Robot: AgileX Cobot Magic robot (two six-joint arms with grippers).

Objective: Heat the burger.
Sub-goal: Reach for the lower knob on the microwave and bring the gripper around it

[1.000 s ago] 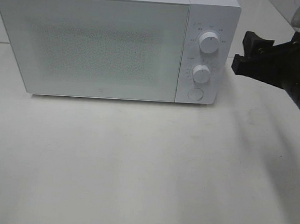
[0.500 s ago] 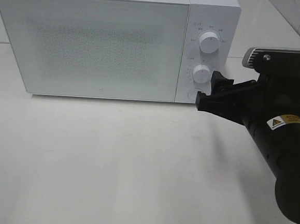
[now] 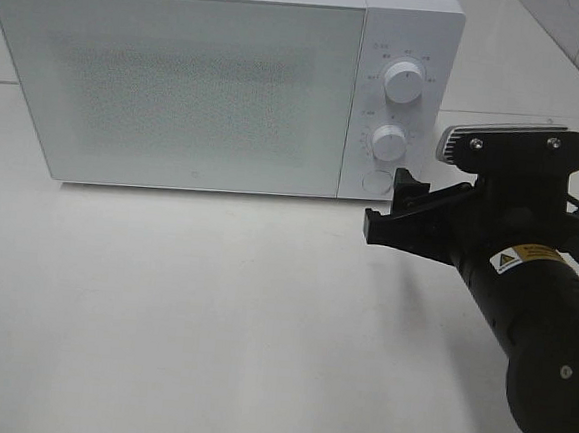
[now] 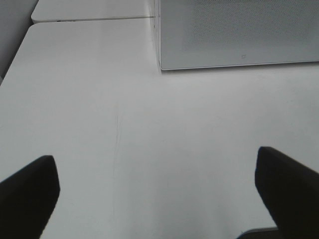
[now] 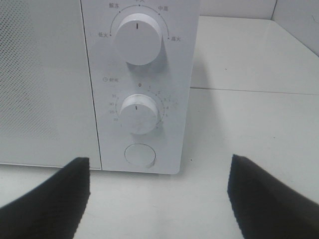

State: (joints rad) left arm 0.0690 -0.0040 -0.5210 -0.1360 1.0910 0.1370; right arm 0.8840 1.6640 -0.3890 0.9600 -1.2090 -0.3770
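Two round knobs (image 5: 137, 37) on boxy white microwave (image 3: 179, 87); matte-black right end effector (image 5: 158, 162) wide (empty).

Brightness: even and soft, a bit pale; the white desk (image 3: 211, 321) and microwave (image 3: 385, 23) almost merge in the high view.
Shadows: a thin grey band under the microwave; a faint, wide one on the desk near the right arm (image 3: 532, 326).
Focus: the left end effector (image 4: 154, 157) and right end effector (image 5: 159, 159) are dark and soft-edged in the wrist views; the dial (image 5: 138, 32) print reads clearly.
Texture: the door mesh (image 3: 179, 87) shows as fine speckle.
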